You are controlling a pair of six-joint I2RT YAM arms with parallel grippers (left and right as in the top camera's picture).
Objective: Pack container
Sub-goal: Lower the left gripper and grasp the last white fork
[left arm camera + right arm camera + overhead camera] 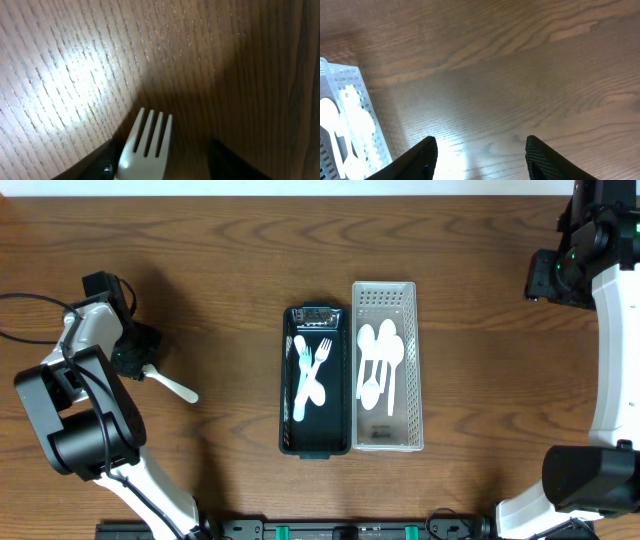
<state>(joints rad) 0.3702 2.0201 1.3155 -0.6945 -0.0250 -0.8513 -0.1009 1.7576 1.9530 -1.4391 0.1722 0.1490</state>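
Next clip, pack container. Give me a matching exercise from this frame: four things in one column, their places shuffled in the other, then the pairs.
Things
1. white spoons
2. loose fork
3. packed forks
4. right gripper

Places
A. in the black tray
B. over bare table
C. on the wood, straddled by the left gripper
D. in the white perforated basket

Pairs: 1-D, 2-C, 3-A, 4-B
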